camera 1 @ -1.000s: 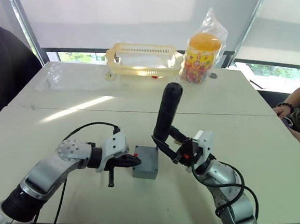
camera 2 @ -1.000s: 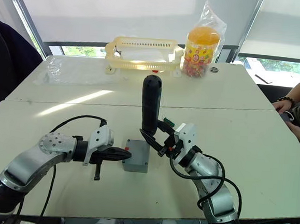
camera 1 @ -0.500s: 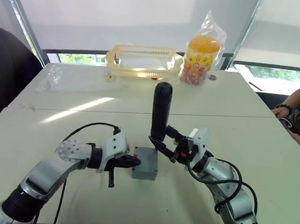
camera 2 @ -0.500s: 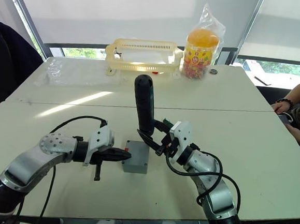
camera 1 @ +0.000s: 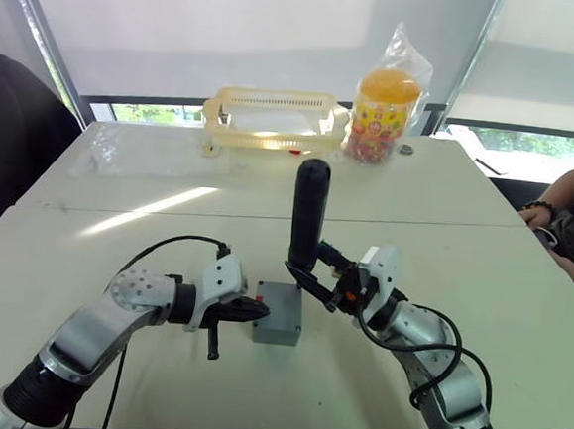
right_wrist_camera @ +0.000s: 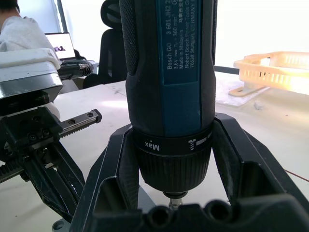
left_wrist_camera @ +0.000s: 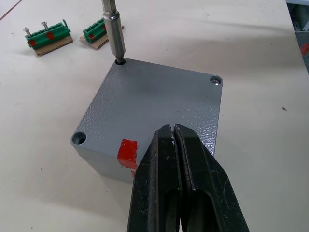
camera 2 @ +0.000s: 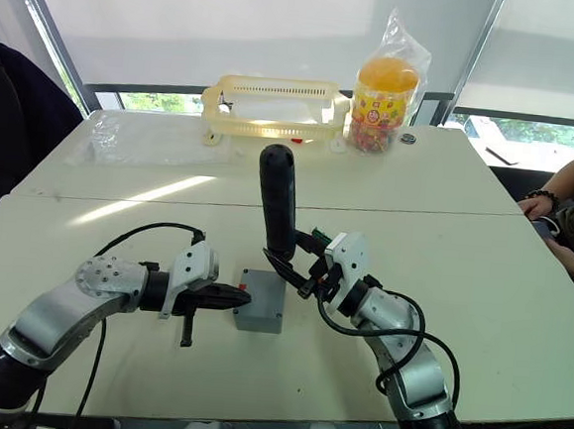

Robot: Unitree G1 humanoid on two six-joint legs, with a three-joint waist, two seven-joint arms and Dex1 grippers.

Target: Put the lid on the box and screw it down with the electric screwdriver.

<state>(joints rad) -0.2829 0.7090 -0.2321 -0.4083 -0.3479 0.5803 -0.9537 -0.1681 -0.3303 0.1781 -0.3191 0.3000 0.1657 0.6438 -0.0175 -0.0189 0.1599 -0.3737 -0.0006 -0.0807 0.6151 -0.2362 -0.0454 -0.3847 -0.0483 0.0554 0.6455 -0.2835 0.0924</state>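
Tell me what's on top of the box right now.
The lid sits flush on the box, with the electric screwdriver bit in one corner hole. The left gripper, shut, is at the lid's left edge. The box's inside is covered.

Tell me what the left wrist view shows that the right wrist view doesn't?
Left wrist view alone: a red mark and two green blocks. Right wrist view alone: the electric screwdriver's black body clamped by the right gripper, a yellow basket, and a person at a laptop. Both: the grey lid on the box, a corner screw hole, the left gripper with fingers shut beside the lid, and the screwdriver, seen at the left wrist as its metal bit in a corner hole.
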